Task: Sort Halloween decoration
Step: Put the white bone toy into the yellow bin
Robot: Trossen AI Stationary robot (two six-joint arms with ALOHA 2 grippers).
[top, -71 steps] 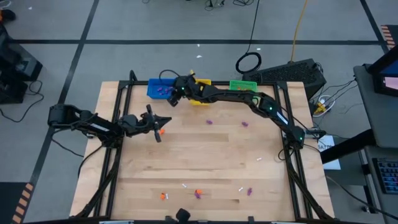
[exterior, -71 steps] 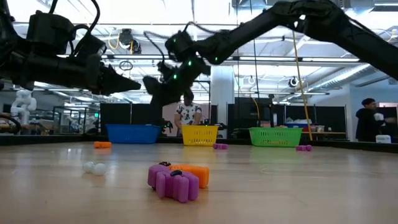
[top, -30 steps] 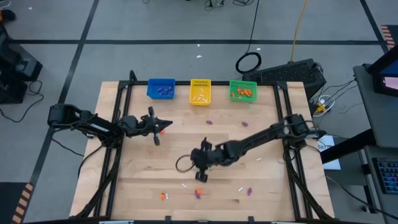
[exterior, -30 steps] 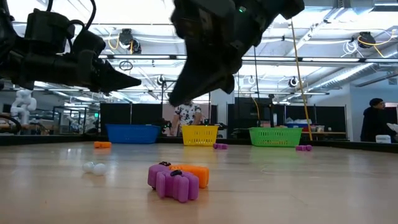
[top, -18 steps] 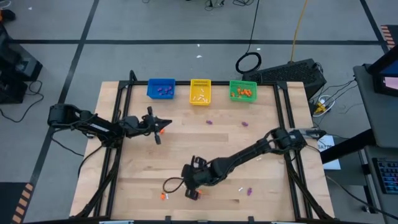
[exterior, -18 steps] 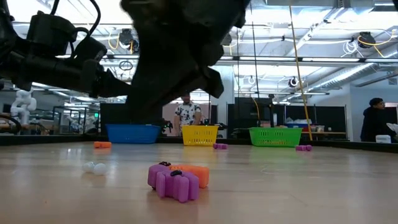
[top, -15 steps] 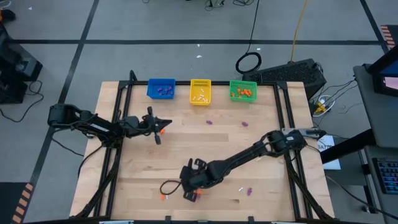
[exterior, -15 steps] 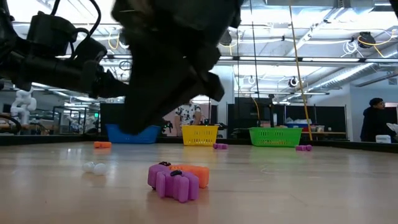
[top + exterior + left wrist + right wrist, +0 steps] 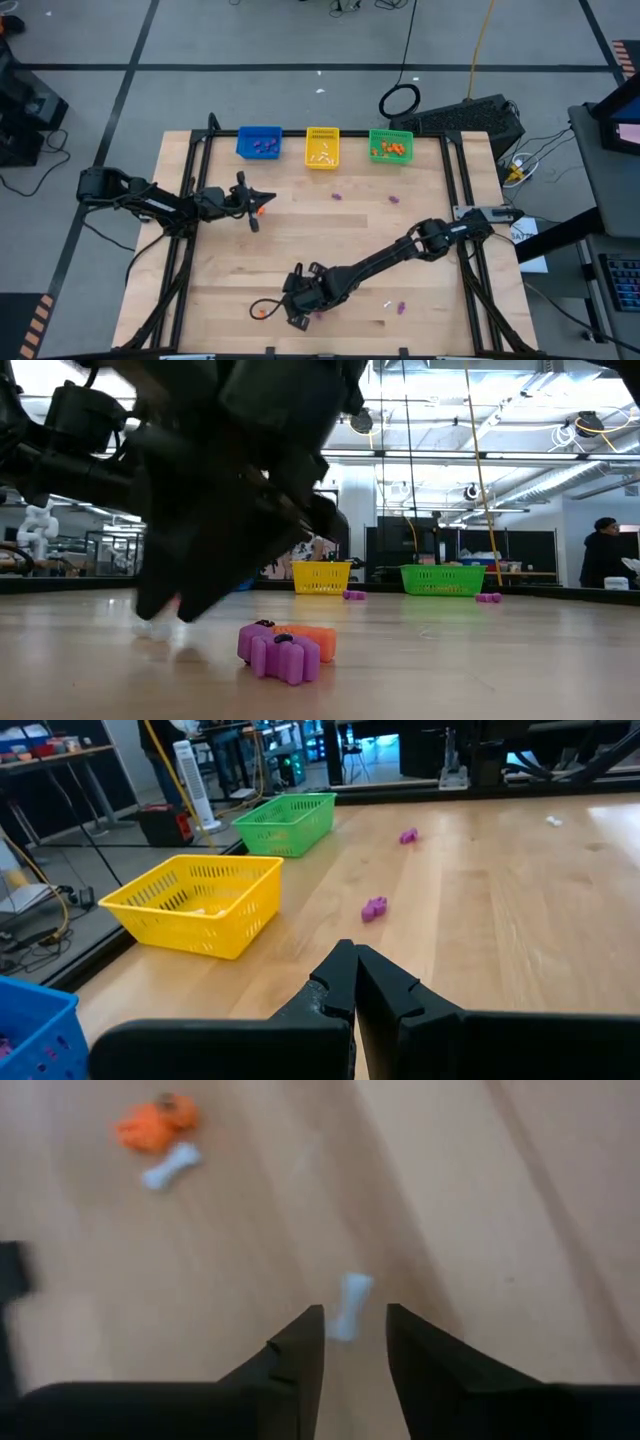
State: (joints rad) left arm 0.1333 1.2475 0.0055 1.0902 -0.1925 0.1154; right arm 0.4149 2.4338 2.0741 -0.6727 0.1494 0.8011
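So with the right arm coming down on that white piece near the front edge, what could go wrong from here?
The white bone is tiny and lies lengthwise between the right gripper's open jaws, so they may close past it or flick it away. A second bone touches an orange trinket nearby; a skidding piece could scatter both.

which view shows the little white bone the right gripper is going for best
The right wrist view: the white bone lies on bare wood just ahead of the right gripper, whose fingers stand apart. In the high view that arm covers it. In the low view it is just a pale blur below the gripper's fingertips. The left wrist view faces the baskets instead.
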